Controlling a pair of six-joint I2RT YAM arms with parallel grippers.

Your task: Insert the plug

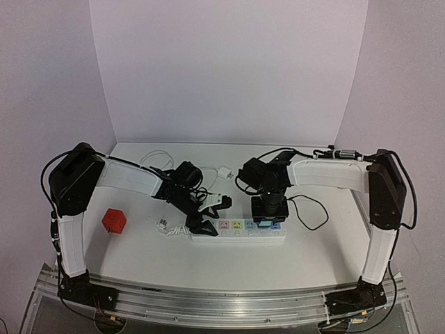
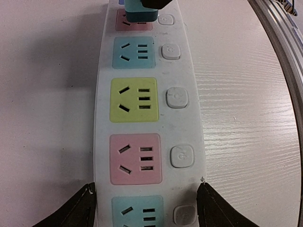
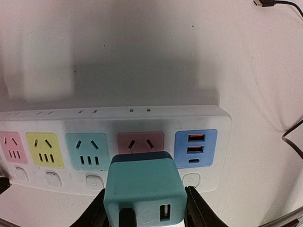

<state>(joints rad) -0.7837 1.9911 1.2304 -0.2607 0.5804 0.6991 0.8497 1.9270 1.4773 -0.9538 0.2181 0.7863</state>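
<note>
A white power strip [image 1: 240,230] with coloured sockets lies near the table's front. My left gripper [image 1: 207,217] is at its left end; in the left wrist view the gripper [image 2: 147,204] is part open, with its fingertips [image 2: 81,208] at both long sides of the strip [image 2: 149,66]. My right gripper [image 1: 270,207] is shut on a teal plug cube [image 3: 144,189]. The cube stands over the lower part of the pink socket [image 3: 140,141], beside the blue USB panel [image 3: 195,147]. Its prongs are hidden. The cube also shows in the left wrist view [image 2: 138,11].
A red cube [image 1: 114,220] sits at the left. A white charger [image 1: 224,172] and white cable [image 1: 156,158] lie behind the strip. A black cable [image 1: 309,209] loops at the right. The table's metal front rail [image 2: 284,42] runs close to the strip.
</note>
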